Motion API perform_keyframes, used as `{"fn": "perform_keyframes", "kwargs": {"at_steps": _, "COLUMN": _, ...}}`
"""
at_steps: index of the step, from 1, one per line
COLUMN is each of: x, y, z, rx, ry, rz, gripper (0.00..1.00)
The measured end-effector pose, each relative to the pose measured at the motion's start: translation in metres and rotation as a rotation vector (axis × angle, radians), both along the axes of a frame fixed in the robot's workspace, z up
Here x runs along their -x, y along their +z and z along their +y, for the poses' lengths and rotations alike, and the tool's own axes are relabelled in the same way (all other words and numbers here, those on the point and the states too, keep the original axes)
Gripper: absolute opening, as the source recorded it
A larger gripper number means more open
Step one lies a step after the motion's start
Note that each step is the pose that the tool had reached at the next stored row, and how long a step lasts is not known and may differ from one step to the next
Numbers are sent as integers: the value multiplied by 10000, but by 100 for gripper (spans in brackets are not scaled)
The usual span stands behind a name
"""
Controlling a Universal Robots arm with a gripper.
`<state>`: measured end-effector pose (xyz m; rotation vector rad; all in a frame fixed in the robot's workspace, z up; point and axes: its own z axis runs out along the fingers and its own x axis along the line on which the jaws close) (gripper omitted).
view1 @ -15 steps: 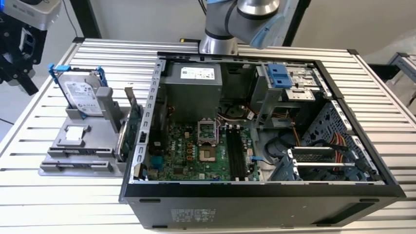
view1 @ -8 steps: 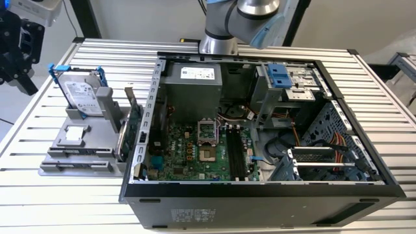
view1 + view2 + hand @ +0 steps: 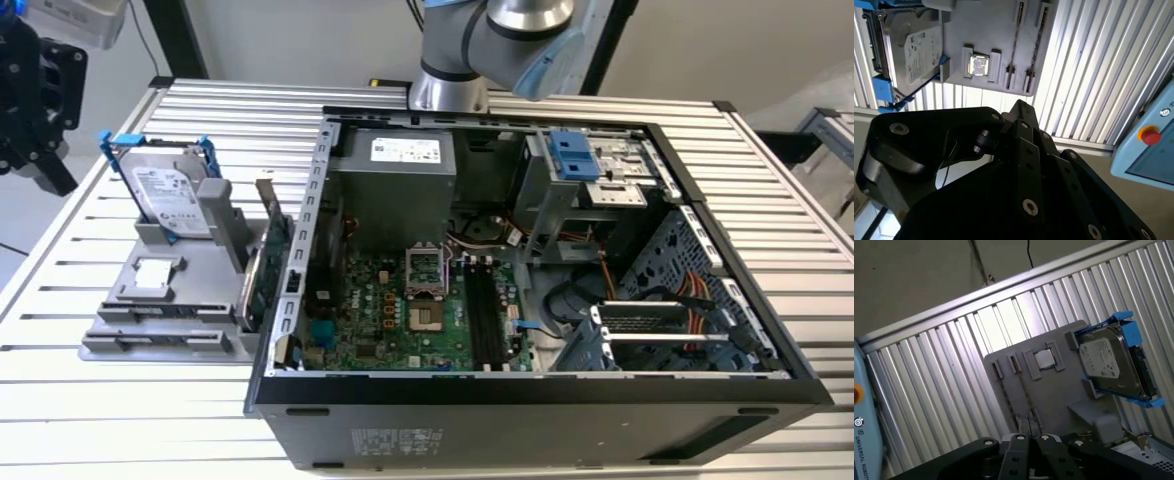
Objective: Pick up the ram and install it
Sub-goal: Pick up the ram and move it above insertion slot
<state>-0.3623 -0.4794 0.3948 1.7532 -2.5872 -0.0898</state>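
My fingers (image 3: 1019,107) are drawn together, or very nearly so, and there is nothing between them. The ram (image 3: 1015,47) is well apart from them. It is a thin dark strip standing on edge in a slot of the grey holder (image 3: 989,25), out beyond my fingertips and not touching them. A second strip like it stands just beside it. I cannot tell whether that one is another stick or a bare slot.

In both wrist views, the silver hard drive (image 3: 914,45) in its blue frame stands at the holder's far end from the strips. A small square chip (image 3: 979,65) sits in a recess between drive and strips. The first wrist view looks straight past my fingertips (image 3: 1030,436), with the ram (image 3: 1024,392) lined up just ahead of them.

The exterior view adds what lies off to the side. My gripper (image 3: 51,165) hangs above the ribbed table (image 3: 80,400), near the drive. An open computer case (image 3: 534,392) lies beyond the holder (image 3: 174,290), with its green motherboard (image 3: 387,310) exposed. A larger green card (image 3: 271,265) stands between holder and case. The holder's slots are too small there to make out the stick.
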Motion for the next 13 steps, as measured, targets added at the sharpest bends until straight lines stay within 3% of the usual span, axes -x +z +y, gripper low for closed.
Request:
{"fn": "perform_keyframes", "kwargs": {"at_steps": 9, "x": 0, "y": 0, "z": 0, "rx": 0, "ry": 1106, "rz": -1, "gripper": 0}}
{"fn": "perform_keyframes", "kwargs": {"at_steps": 13, "x": 0, "y": 1, "z": 0, "rx": 5, "ry": 1741, "rz": -67, "gripper": 0}}
